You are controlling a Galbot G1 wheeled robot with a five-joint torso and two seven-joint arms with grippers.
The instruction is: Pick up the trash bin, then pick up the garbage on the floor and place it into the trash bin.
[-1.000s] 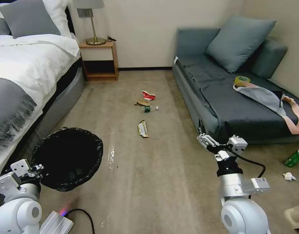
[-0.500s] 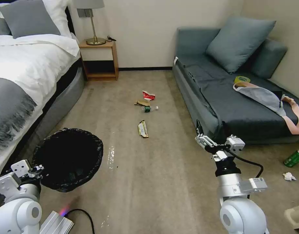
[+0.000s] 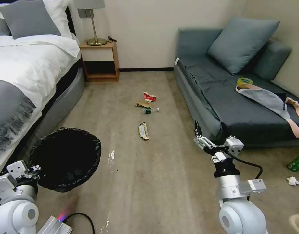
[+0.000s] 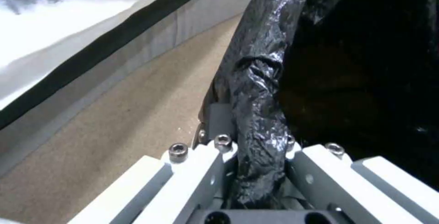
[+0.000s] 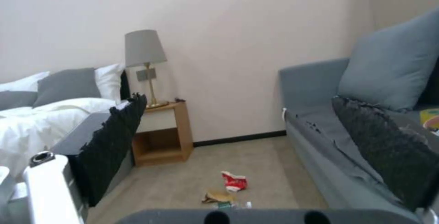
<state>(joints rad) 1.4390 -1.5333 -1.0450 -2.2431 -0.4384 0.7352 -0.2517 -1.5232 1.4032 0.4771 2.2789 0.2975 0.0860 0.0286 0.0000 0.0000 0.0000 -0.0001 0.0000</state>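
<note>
The left gripper clamps the trash bin by its bagged rim (beside the bed). The right gripper hovers wide open; the garbage lies well ahead on mid-carpet.

Black bag, red-and-white carton, green bottle label, yellow-gold wrapper, grey-blue sofa, beige carpet

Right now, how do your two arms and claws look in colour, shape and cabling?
Both arms are glossy white with rounded joints and black collars. The right claw has white knuckles, dark ridged pads and a black cable looping behind. The left claw has white blocky fingers with silver screw heads.
</note>
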